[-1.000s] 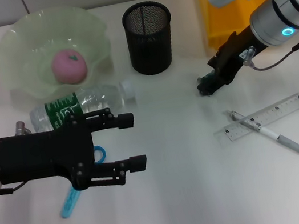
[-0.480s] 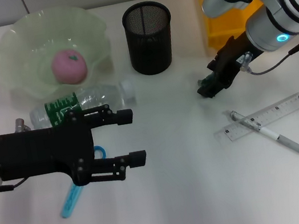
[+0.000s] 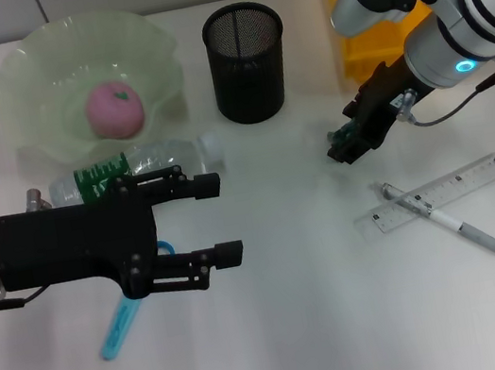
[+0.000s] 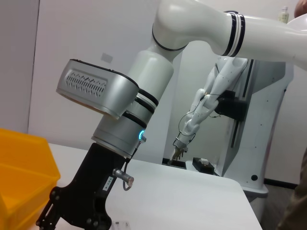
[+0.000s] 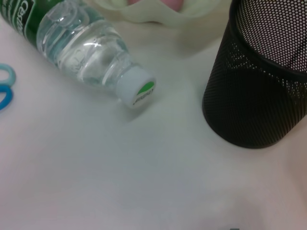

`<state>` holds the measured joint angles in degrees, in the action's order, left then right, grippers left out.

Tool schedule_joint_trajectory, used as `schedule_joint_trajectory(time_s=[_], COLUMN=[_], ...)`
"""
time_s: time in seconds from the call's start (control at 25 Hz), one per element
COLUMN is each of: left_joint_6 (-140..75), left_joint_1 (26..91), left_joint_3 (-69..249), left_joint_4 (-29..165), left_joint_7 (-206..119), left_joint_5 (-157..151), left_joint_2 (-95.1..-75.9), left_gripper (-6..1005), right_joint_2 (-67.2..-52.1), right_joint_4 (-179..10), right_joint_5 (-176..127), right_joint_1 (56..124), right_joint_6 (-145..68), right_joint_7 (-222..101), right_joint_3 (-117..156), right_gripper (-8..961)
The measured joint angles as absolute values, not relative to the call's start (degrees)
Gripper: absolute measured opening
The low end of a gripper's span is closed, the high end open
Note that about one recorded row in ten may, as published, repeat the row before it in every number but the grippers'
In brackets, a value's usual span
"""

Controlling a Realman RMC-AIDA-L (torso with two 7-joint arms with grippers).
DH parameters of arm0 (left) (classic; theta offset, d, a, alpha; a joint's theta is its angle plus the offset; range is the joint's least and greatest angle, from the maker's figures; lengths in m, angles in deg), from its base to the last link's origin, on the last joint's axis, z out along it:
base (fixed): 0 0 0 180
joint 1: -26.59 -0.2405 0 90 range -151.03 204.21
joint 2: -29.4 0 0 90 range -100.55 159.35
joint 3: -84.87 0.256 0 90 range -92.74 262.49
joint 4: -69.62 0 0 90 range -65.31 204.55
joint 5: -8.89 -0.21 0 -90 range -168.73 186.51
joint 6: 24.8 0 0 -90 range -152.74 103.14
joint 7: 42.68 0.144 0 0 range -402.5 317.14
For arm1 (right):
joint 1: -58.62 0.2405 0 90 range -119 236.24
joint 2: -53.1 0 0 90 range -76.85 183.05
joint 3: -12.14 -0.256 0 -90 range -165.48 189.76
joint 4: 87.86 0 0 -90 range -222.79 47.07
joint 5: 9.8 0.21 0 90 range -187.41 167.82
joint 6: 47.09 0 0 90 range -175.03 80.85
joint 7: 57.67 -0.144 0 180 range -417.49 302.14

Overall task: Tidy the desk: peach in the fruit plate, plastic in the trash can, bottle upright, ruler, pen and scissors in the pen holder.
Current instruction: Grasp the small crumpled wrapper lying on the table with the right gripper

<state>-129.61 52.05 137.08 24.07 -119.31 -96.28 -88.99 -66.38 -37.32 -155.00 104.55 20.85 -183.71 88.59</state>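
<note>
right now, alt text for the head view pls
The left gripper, open, hovers by a lying bottle and blue scissors. The right gripper sits above a pen crossing a ruler.

The bottle (image 3: pixel 134 169) is clear, glossy plastic with a smooth white cap; the pen holder (image 3: pixel 248 62) is matt black wire mesh; the fruit plate (image 3: pixel 28 80) looks translucent and glassy; the ruler (image 3: pixel 441 192) is clear plastic; the desk (image 3: pixel 330 324) is smooth and matt white.
</note>
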Motion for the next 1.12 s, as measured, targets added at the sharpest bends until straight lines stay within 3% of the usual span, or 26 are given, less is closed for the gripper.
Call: schedule_joint_trajectory(time_s=[0.44, 0.64, 0.88, 1.12], left_joint_6=[-129.0, -128.8, -128.3, -128.2], left_joint_1=[52.6, 52.9, 53.0, 53.0], left_joint_3=[137.1, 137.1, 137.1, 137.0], left_joint_4=[24.1, 24.1, 24.1, 23.9], left_joint_7=[-119.3, -119.3, -119.2, -119.2], left_joint_5=[-96.3, -96.3, -96.3, -96.3], left_joint_2=[-88.99, -88.99, -88.99, -88.94], left_gripper=[797, 796, 796, 796], right_joint_2=[-66.26, -66.25, -66.25, -66.25], right_joint_4=[-38.2, -38.2, -38.1, -36.2], right_joint_5=[-155.0, -155.0, -156.4, -156.6], right_joint_1=[104.6, 104.7, 104.8, 104.2], right_joint_6=[20.5, 20.5, 20.5, 20.8], right_joint_7=[-183.7, -183.7, -183.7, -183.7], right_joint_3=[88.8, 88.9, 90.0, 90.9], right_gripper=[682, 552, 551, 370])
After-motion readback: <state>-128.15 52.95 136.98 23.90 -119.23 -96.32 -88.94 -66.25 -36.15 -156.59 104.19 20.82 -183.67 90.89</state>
